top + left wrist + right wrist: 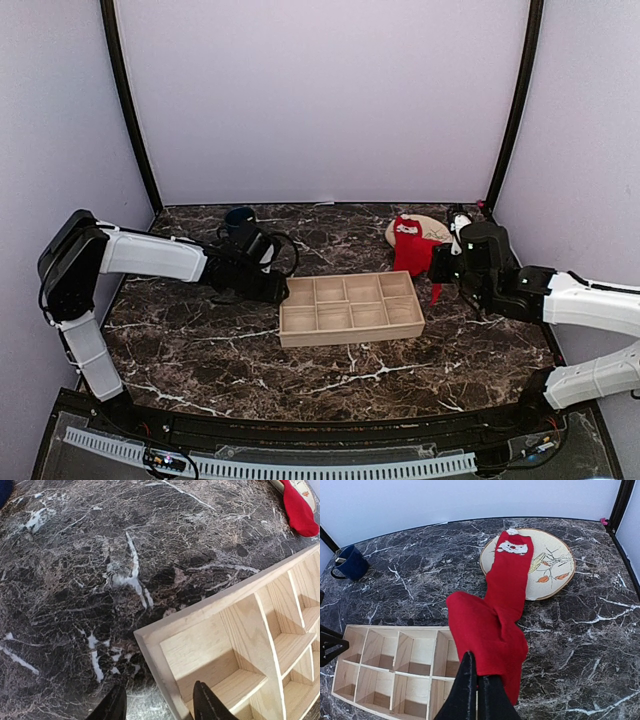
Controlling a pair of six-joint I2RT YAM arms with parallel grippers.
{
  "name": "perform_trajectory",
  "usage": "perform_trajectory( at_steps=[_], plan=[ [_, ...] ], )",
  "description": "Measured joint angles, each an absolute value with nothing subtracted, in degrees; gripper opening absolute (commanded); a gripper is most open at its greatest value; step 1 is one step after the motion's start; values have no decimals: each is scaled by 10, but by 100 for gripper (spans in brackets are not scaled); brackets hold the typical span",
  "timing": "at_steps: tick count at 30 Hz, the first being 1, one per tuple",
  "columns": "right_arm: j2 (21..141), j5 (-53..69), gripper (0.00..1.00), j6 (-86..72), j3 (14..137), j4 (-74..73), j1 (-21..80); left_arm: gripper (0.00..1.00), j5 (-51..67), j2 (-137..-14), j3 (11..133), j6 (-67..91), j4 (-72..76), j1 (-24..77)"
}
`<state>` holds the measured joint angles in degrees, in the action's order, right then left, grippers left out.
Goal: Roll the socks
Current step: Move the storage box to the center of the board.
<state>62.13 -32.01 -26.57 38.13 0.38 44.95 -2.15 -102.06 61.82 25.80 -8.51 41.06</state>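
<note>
Red socks point(495, 625) with a white Santa print stretch from the tan plate point(555, 575) down toward my right gripper point(477, 680), which is shut on their near end and holds it up above the wooden tray's right end. In the top view the socks point(412, 248) hang between plate and right gripper point(440, 272). I cannot tell one sock from the other. A red sock tip point(299, 511) shows in the left wrist view. My left gripper point(159, 700) is open and empty, its fingers straddling the tray's left wall point(155, 652).
The wooden compartment tray point(350, 309) lies mid-table, its compartments holding nothing. A dark blue mug point(240, 219) stands at the back left, also in the right wrist view point(351, 563). The plate point(432, 230) sits back right. Dark frame posts stand at the back corners.
</note>
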Motion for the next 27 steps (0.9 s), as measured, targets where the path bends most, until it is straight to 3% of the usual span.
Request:
perform_trajectory(
  at_steps=[13,19,25,27],
  plan=[
    [627,-318,0,-302,364,1,458,16,-36,-1073,665,266,-92,414],
    [627,-318,0,-305,364,1,458,14,-73,-1074,667,264,-95,414],
    [627,-318,0,-305,362,2,458,0,-117,-1073,660,260,-93,410],
    [627,-317,0,-305,361,2,458,0,-129,-1072,657,265,-91,405]
  ],
)
